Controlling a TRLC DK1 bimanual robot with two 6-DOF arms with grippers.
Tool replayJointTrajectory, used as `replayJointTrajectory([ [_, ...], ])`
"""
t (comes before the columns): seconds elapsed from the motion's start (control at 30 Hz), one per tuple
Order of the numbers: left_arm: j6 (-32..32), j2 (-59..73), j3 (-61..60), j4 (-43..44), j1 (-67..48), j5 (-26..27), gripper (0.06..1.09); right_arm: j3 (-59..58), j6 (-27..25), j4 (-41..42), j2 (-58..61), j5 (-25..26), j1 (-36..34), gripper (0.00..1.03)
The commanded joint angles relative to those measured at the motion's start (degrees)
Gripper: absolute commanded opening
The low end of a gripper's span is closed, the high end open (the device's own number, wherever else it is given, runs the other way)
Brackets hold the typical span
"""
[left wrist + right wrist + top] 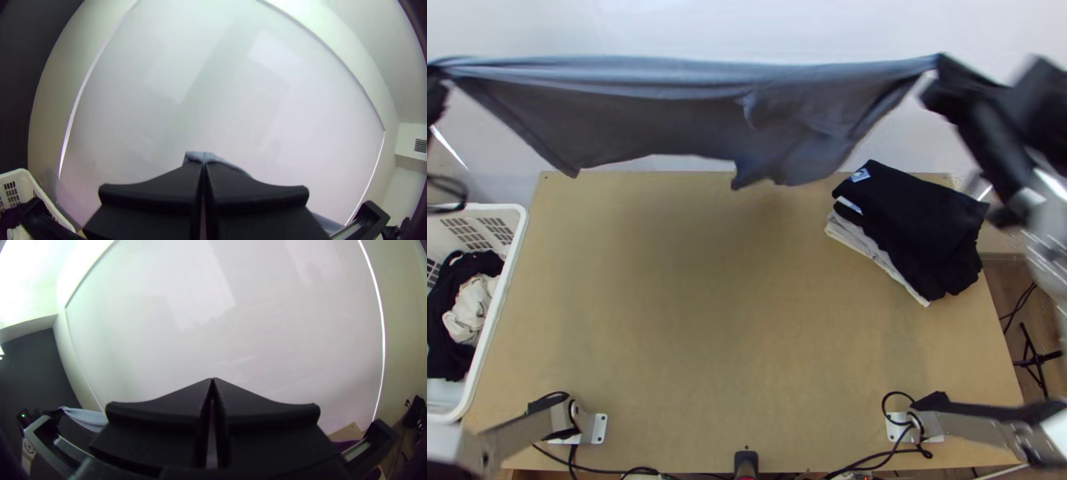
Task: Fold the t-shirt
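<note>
T-shirt (643, 120): taut, far side; we're likely straightening it.
Both jaws: clenched on its ends.
Counter (731, 312): next, we'd lower it flat.

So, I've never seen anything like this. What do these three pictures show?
Two robot arms, a left arm and a right arm, are mounted at a wooden table. One picture looks steeply down from above the table's near edge; the others come from cameras on the arms' wrists, each showing that arm's closed jaws.

The left jaws and right jaws hold a blue-grey T-shirt stretched between them in the air, its lower part hanging loose.

On the table lies a stack of clothes, black over pale. At the left stands a white basket with more clothes.
</note>
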Motion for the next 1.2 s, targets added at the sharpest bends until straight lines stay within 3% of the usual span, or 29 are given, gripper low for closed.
replayJointTrajectory([
  [0.0, 0.6, -15.5, -5.5, 3.2, 2.2, 0.8, 0.09, 4.2, -0.8, -11.3, -13.3, -0.8, 5.0, 0.03],
  [0.17, 1.1, -22.1, -10.7, 1.0, 3.3, 1.1, 0.09, 4.3, 0.1, -18.1, -19.8, -0.9, 3.1, 0.03],
  [0.47, 1.2, -25.6, -13.2, -4.2, 3.7, 2.1, 0.09, 3.2, 1.3, -22.4, -22.0, -1.4, 3.1, 0.03],
  [0.63, 1.5, -30.0, -22.0, -10.7, 3.7, 3.4, 0.09, -11.7, 3.7, -23.6, -26.9, -2.4, 3.8, 0.03],
  [0.73, 3.8, -36.0, -34.0, -11.8, 3.5, 4.9, 0.09, -24.3, 6.5, -22.7, -30.3, -4.8, 3.9, 0.03],
  [1.0, 6.0, -50.5, -62.5, -15.1, 1.3, 5.3, 0.09, -52.6, 7.9, -8.9, -33.3, -9.0, 5.2, 0.03],
  [1.17, 7.3, -42.0, -67.0, -4.4, 1.2, 5.3, 0.09, -58.1, 6.5, 0.9, -26.0, -9.2, 7.2, 0.03],
])
